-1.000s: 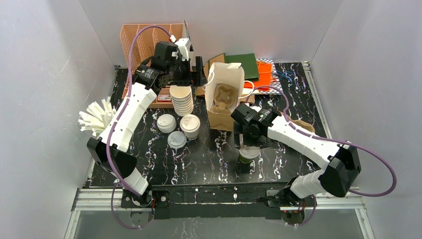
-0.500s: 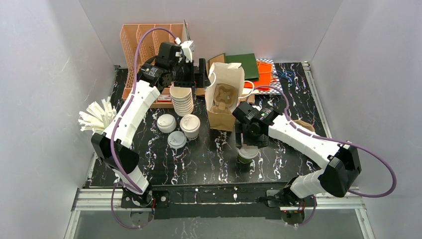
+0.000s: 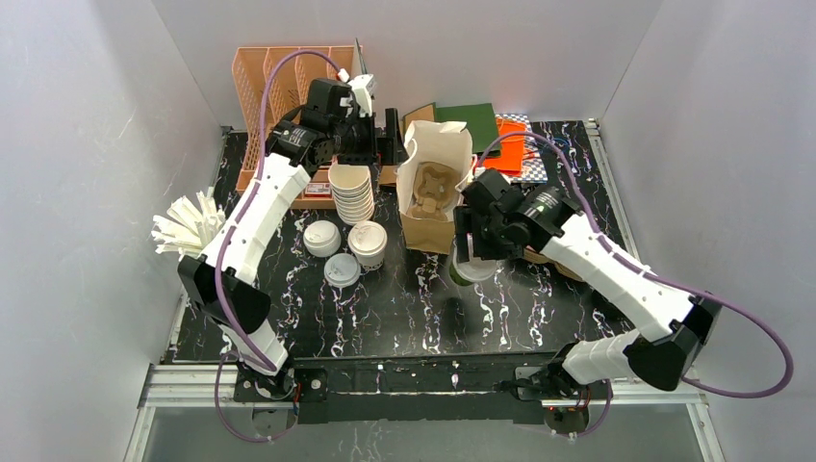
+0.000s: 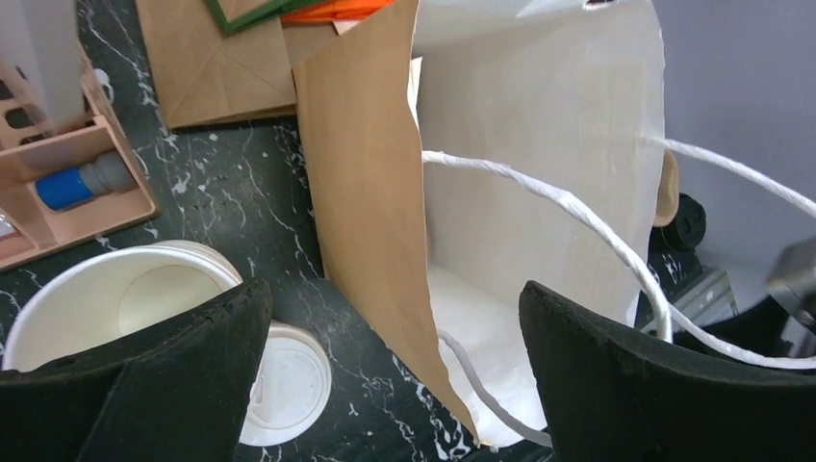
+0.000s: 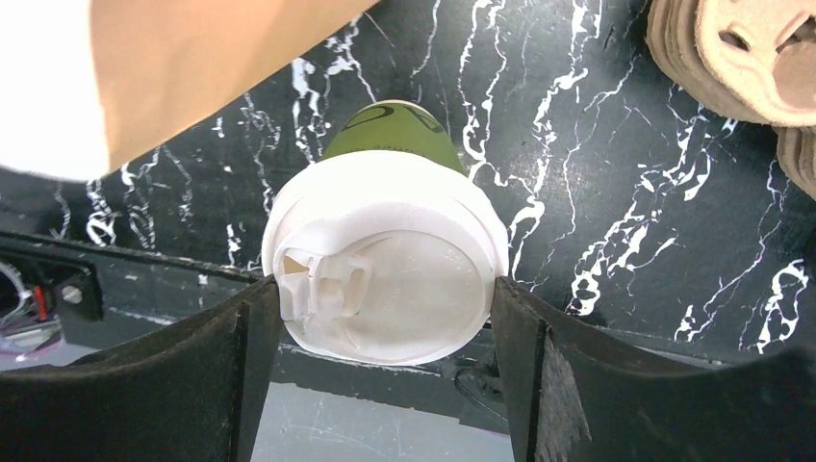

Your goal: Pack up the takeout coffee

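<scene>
From above, the right gripper hides most of the green-walled paper cup with the round white sip lid. Only a sliver peeks out, right beside the front of the brown paper bag. Wrist view's clearer: lid seated, both fingers pressed against its rim, cup clamped. Left gripper gapes wide, the bag's wall between its fingers.

Table: black, white veining.
Paper bag: brown outside, white inside, upright, open, ctr-rear; pulp cup carrier inside.
Stack of lidless cups: just left of bag.
2 loose white lids: near stack, front-left of it.
Peach slotted rack: rear-left corner.
White fanned bundle: left edge, type unclear.
Green flat item & orange item: behind bag.
Pulp carriers: stacked, right side.
</scene>
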Motion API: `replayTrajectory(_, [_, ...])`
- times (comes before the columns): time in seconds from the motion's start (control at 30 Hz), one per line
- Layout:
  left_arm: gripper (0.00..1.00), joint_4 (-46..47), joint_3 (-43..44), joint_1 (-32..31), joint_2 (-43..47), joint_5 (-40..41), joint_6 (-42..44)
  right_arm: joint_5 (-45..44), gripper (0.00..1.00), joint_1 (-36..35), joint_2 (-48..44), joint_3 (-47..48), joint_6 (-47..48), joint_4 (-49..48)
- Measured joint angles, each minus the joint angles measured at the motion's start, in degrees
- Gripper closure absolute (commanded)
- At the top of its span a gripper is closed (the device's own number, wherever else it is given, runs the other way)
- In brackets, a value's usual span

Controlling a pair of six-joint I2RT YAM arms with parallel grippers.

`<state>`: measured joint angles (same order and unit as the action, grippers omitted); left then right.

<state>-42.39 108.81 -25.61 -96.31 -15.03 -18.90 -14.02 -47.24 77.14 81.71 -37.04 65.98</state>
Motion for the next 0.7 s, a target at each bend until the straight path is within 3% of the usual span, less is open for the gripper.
replayTrajectory(0.23, [0.02, 3.67, -0.09, 0.0, 4.35, 4.42, -0.61, 2.69, 0.32, -0.02, -4.09, 1.79, 2.29, 1.2])
replayTrajectory(0.5, [0.03, 7.15, 4.33, -0.11, 6.12, 0.74, -1.53, 4.61, 0.34, -0.02, -4.72, 4.26, 4.46, 2.45])
replayTrajectory(0.57, [0.14, 7.45, 6.67, -0.55, 4.55, 0.15, -1.44, 5.38, 0.34, -0.02, -4.9, 5.11, 4.98, 2.58])
replayTrajectory(0.7, [0.52, 6.12, 15.89, -3.04, -2.32, 1.03, 0.04, 6.71, 0.34, -0.02, -5.62, 6.93, 5.86, 2.97])
